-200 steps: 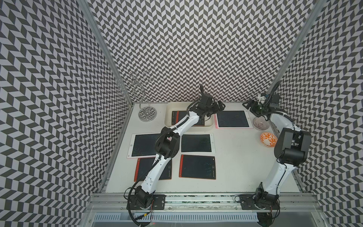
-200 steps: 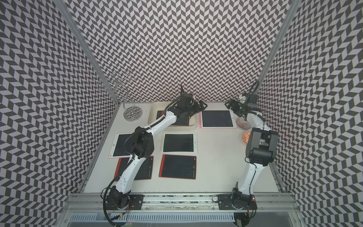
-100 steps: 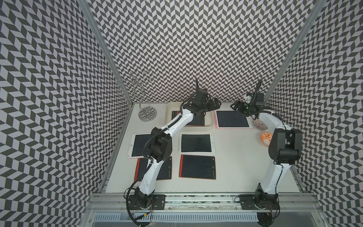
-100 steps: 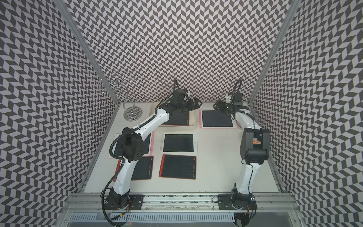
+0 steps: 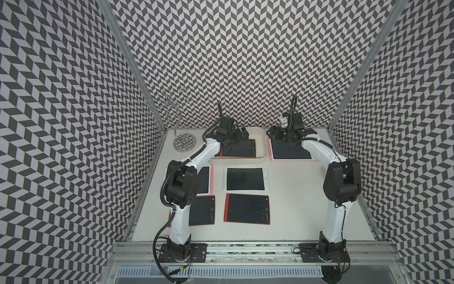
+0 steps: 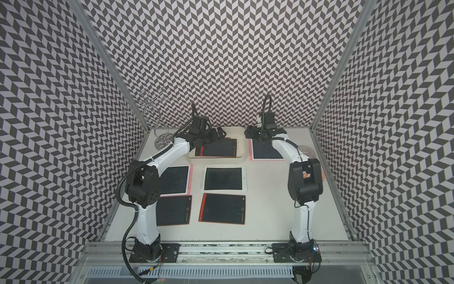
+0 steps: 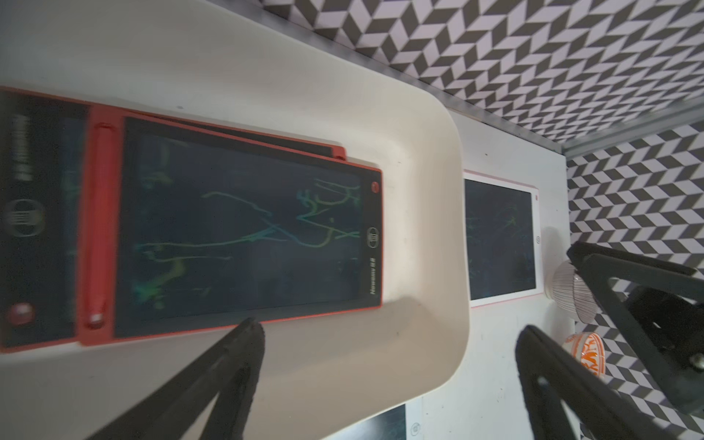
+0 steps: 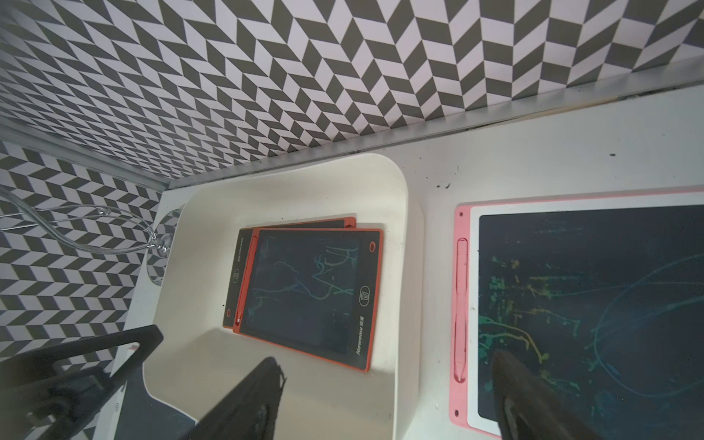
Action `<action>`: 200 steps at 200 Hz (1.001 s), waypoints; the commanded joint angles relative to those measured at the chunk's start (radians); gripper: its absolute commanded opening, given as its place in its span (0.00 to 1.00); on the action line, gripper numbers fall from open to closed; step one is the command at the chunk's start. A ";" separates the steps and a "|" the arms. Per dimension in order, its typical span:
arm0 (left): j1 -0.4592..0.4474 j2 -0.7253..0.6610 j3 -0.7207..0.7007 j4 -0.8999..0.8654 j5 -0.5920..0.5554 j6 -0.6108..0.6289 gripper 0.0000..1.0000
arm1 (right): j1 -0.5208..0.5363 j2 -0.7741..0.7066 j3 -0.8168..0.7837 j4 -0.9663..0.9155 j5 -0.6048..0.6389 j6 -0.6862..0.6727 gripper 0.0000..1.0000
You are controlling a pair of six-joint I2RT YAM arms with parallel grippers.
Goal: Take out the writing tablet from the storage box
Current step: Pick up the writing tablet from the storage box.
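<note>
Storage box (image 5: 237,161) sits on the desk (image 5: 294,209) in the upper middle of both top views, close to the patterned back wall. Writing tablet (image 5: 239,149), red-framed, lies flat inside it on top of a second red tablet (image 7: 38,228) that pokes out along two sides. Green and yellow scribbles show on the top screen. Left hand (image 5: 242,134) hangs over the upper left part of the box, fingers (image 7: 236,362) spread wide, nothing between them. One tip lines up with the top tablet's long edge; whether it touches, cannot tell. Right hand (image 5: 278,134) is at the box's upper right corner, also spread and empty. In the right wrist view, one of its fingers is over the box floor and the other over a pink-framed tablet (image 8: 571,304) lying just beside the box's right wall. Below the box in the top views are a white-framed tablet (image 5: 245,179) and a red-edged tablet (image 5: 247,209); two more to their left are partly behind the left arm. Wire stand (image 5: 184,142) with a round base is at the desk's upper left. Clear ribbed bowl (image 7: 567,289) and orange-patterned bowl (image 7: 586,350) sit beyond the pink-framed tablet.
</note>
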 commanded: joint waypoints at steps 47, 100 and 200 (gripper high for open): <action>0.108 -0.073 -0.074 -0.057 -0.061 0.121 0.99 | 0.151 0.140 0.144 -0.030 0.184 0.025 0.84; 0.158 -0.004 -0.065 -0.085 -0.004 0.144 0.99 | 0.174 0.193 0.180 -0.070 0.304 0.019 0.84; 0.171 0.045 -0.033 -0.102 -0.024 0.174 0.99 | 0.176 0.223 0.222 -0.015 0.219 -0.004 0.80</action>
